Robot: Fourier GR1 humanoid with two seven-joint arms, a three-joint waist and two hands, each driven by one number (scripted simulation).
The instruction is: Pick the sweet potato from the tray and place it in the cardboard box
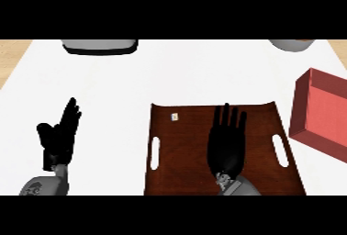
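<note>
Over tray (264,137), R hand (226,142) flat, fingers straight, sweet potato hidden

White counter (203,73), seen from steeply above; its top fills most of the view and narrows toward the far edge. At the far edge, left of centre, a grey rounded object (99,45) with a dark underside is cut off by the view's upper limit, so its kind cannot be told. Near the far right corner, a second pale grey rounded object (291,44), likewise cut off, shows a small brown patch at its top. Beyond the counter's left edge lies a tan wood-toned surface (12,55); a similar strip shows past the far right corner.
</note>
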